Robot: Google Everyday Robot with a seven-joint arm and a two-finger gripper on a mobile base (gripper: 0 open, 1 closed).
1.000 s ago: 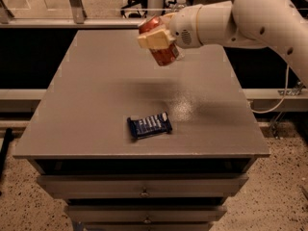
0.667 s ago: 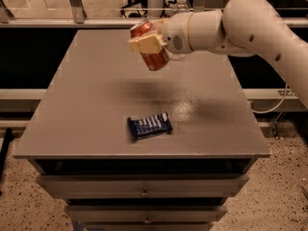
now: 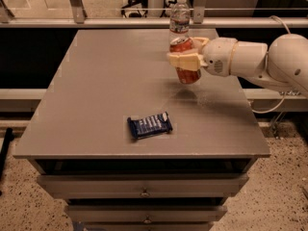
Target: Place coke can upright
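Camera view | gripper (image 3: 183, 60) at 2 o'clock over table (image 3: 110, 81) | fingers clamped around coke can (image 3: 188, 76) | can axis near-vertical, base pointing 6 o'clock, apparently clear of the surface

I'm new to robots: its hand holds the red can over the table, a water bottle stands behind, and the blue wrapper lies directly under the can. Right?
Not quite. The camera view shows the blue wrapper lying near the front edge of the table, well clear of the coke can in the hand. The rest holds.

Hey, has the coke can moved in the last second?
Yes. In the pincer above the table, the coke can went right and down, judged against the unmoved snack wrapper.
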